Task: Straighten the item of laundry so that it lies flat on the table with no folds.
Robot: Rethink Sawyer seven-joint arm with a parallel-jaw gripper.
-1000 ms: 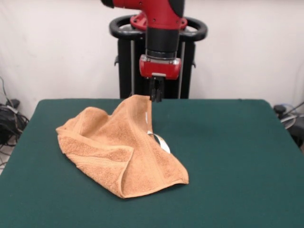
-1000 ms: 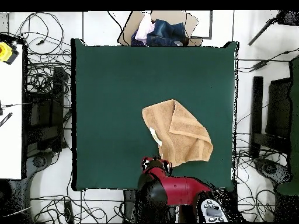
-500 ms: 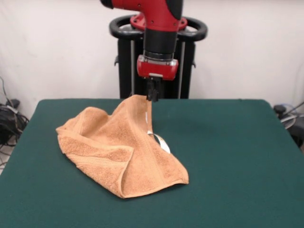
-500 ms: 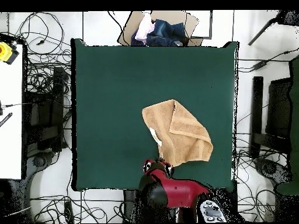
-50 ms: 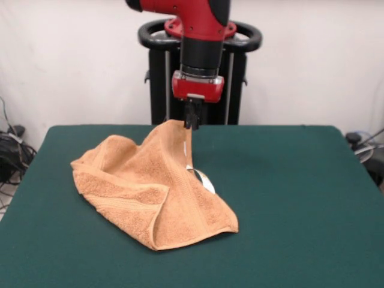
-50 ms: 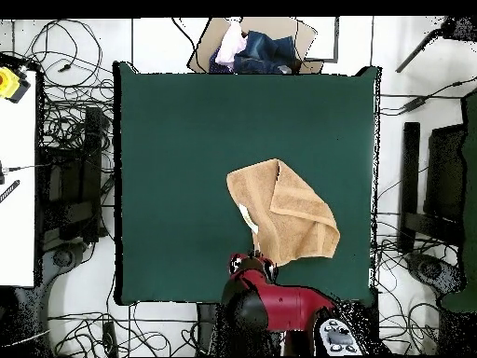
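The item of laundry (image 5: 150, 186), an orange-tan towel, lies crumpled left of centre on the green table (image 5: 288, 198). One corner of it is pulled up into a peak at the far side. My gripper (image 5: 192, 122) hangs right at that peak, with its narrow fingers shut on the raised corner. A small white tag (image 5: 204, 179) shows under the hanging edge. From overhead, the item of laundry (image 6: 284, 213) is folded over itself near the table's (image 6: 186, 140) bottom edge. There my gripper (image 6: 253, 262) sits at its lower tip.
A box of bundled clothes (image 6: 253, 48) stands just beyond the table's top edge in the overhead view. Cables lie on the floor all round. A white surface with a yellow object (image 6: 7, 82) is at the left.
The gripper has shifted very slightly at the towel's raised corner. The towel's shape and place look the same.
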